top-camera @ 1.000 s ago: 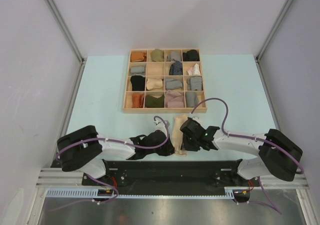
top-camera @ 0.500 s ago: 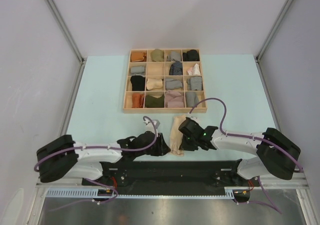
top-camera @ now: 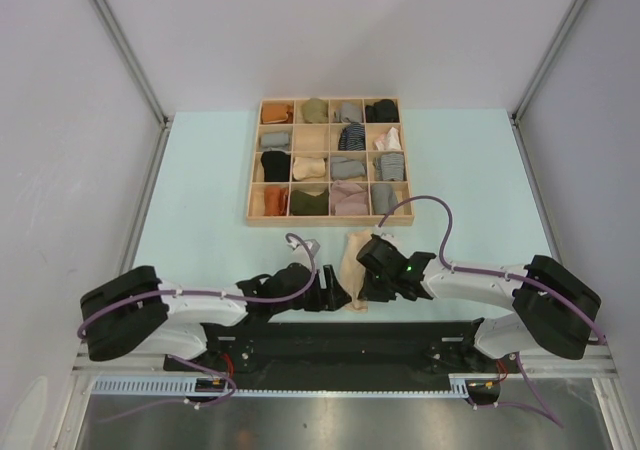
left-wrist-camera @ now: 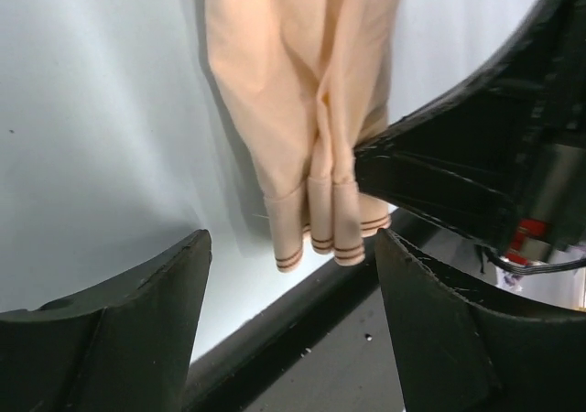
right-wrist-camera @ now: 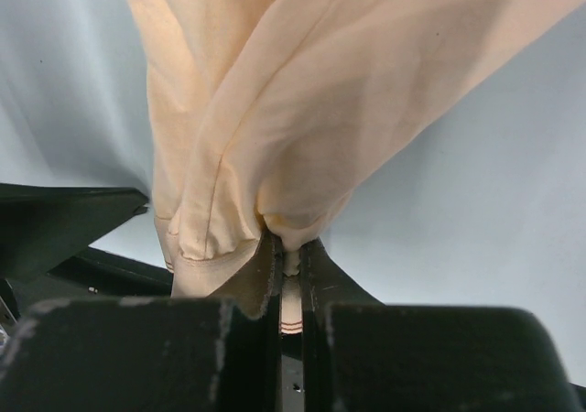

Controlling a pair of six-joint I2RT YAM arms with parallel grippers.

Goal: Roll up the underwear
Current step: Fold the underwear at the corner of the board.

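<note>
I have two grabbers, and both are down low by the near edge of the table (top-camera: 200,200), close to its middle.

My right gripper (right-wrist-camera: 290,256) is squeezed almost closed. It pinches the cream underwear (right-wrist-camera: 302,110) at its near end. I can see a bit of the hem, with thin brown lines on it, caught between the two fingers. The cloth bunches up into soft folds right where I hold it.

My left gripper (left-wrist-camera: 291,275) is spread wide and holds nothing. Its two dark fingers stand far apart, one on each side of the striped hem, and they do not touch the cloth. From this side I can see my right gripper (left-wrist-camera: 458,174) biting the edge of the cream underwear (left-wrist-camera: 311,137).

From above, the cream underwear (top-camera: 352,260) is a long thin strip. It lies on the table and runs from the near edge toward the far edge. My left gripper (top-camera: 332,293) is just on its left and my right gripper (top-camera: 368,270) is on its right.

Past the far end of the strip sits a wooden tray (top-camera: 320,220) with many small boxes in it. Each filled box has a little cloth bundle. Some are orange, some black, some grey or green.
</note>
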